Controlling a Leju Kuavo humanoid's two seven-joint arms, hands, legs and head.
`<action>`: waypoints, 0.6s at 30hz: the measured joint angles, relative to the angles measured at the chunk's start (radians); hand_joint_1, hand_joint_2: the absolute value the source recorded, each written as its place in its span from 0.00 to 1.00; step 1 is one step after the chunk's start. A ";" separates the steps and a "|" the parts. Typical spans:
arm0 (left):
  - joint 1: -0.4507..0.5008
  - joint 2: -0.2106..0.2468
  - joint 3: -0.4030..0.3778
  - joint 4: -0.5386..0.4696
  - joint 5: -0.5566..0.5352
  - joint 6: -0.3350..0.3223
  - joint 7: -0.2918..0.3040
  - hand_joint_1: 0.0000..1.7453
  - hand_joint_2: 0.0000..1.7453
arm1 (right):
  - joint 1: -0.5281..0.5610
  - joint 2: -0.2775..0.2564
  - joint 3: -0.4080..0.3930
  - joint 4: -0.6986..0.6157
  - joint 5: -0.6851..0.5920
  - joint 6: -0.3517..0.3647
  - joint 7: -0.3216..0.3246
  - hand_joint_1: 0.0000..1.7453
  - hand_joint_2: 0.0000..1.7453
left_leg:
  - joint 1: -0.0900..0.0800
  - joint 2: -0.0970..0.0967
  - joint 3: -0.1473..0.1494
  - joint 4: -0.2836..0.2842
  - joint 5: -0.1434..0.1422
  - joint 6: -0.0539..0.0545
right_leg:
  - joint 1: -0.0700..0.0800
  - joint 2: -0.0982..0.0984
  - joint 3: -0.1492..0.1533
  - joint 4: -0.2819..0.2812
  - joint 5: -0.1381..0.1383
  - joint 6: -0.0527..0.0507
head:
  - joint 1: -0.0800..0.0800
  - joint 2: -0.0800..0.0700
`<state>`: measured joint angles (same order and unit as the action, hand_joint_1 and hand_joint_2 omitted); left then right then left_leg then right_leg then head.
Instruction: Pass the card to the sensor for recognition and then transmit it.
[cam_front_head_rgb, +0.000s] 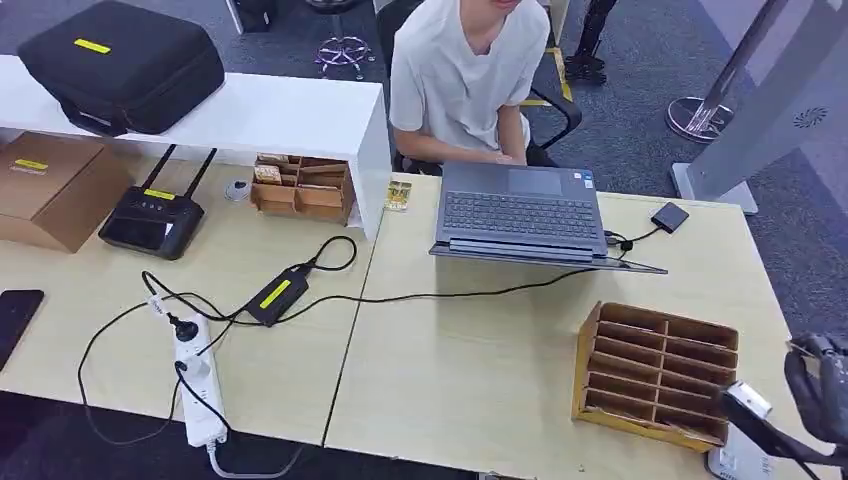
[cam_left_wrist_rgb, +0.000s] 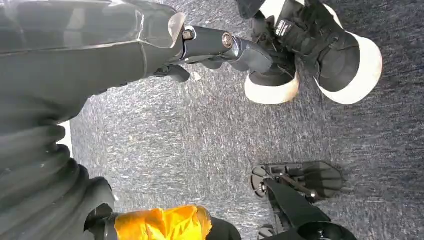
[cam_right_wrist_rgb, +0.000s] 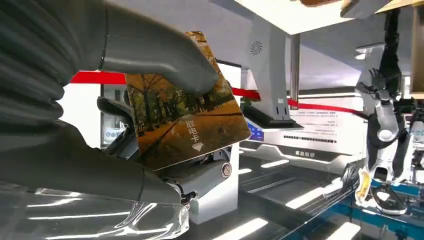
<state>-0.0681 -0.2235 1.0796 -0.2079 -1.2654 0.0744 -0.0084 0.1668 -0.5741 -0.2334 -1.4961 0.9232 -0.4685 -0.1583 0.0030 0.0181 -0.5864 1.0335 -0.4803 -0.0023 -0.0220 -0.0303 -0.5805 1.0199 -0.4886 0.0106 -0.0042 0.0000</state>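
Card (cam_right_wrist_rgb: 185, 117) sits pinched between the right hand's (cam_right_wrist_rgb: 150, 115) thumb and fingers (cam_right_wrist_rgb: 117, 107).

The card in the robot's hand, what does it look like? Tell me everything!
The card is a thin, flat rectangle printed with autumn trees along an orange leafy path, plus small white characters above a white arrow. It looks like glossy plastic. The right hand holds it, thumb pressed on its face, fingers behind, tilted in the air.
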 joint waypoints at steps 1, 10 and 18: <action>0.000 0.000 0.001 0.000 0.002 0.000 0.000 0.00 1.00 | 0.012 0.006 -0.007 -0.013 0.000 0.000 -0.003 1.00 1.00 | 0.000 0.000 0.000 0.000 0.000 0.000 | 0.000 0.000 0.000 0.000 0.000 0.000 | 0.000 0.000; 0.000 0.000 0.015 0.000 0.008 0.001 -0.001 0.00 1.00 | 0.069 0.043 -0.047 -0.080 -0.012 0.001 -0.013 1.00 1.00 | 0.000 0.001 0.000 0.000 0.000 0.000 | 0.000 0.000 0.000 0.000 0.000 0.000 | 0.000 0.000; 0.000 0.000 0.023 0.000 0.013 0.010 -0.001 0.00 1.00 | 0.129 0.072 -0.087 -0.135 -0.017 0.008 -0.032 1.00 1.00 | 0.000 0.001 0.000 0.000 0.000 0.000 | 0.000 0.001 0.000 0.000 0.000 0.000 | 0.000 0.000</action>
<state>-0.0682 -0.2235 1.1025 -0.2079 -1.2524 0.0843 -0.0095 0.2954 -0.5024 -0.3205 -1.6316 0.9060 -0.4608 -0.1904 0.0029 0.0187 -0.5860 1.0335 -0.4805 -0.0024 -0.0221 -0.0295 -0.5805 1.0198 -0.4887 0.0105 -0.0042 0.0000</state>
